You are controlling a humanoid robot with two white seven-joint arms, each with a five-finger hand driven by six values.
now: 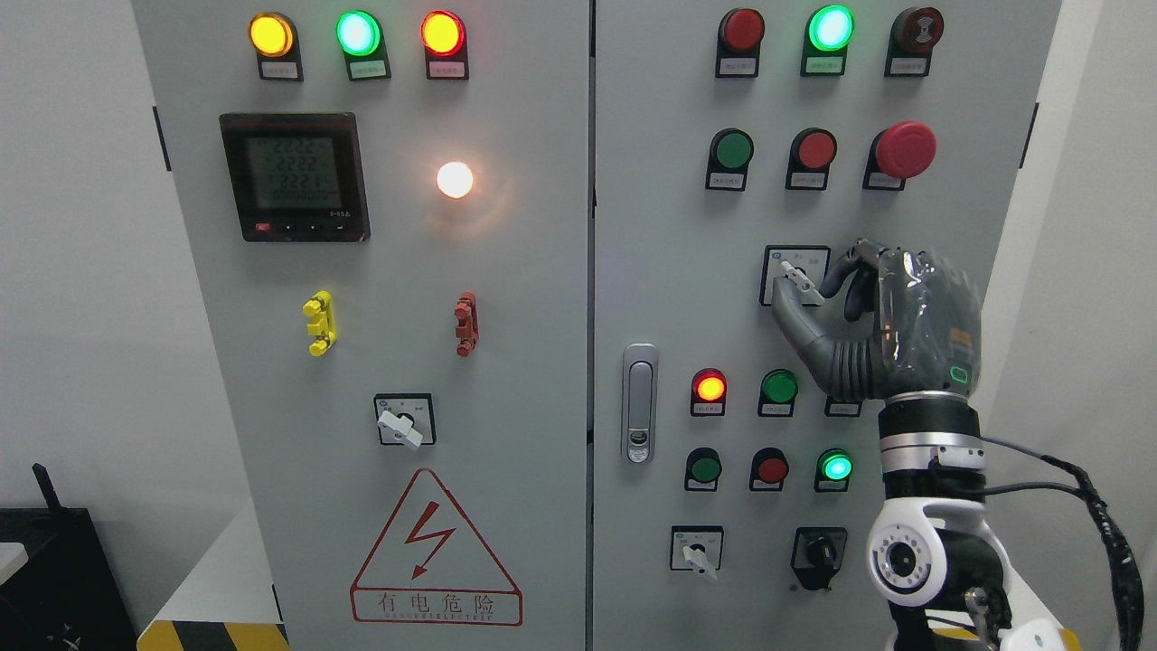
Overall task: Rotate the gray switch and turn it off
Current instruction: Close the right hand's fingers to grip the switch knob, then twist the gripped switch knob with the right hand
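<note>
The gray rotary switch (799, 281) sits on a black-framed plate on the right cabinet door, its white lever pointing up-left. My right hand (827, 294) rises from the lower right and pinches the lever between thumb (795, 318) and curled fingers (850, 262). The fingers hide only the plate's lower right edge. The left arm does not show.
Similar gray switches sit at the left door's lower middle (402, 427) and the right door's bottom (697, 552), beside a black knob (819, 551). A red mushroom stop button (904, 149) stands above my hand. Lit lamps, a meter (294, 176) and a door handle (639, 402) fill the panel.
</note>
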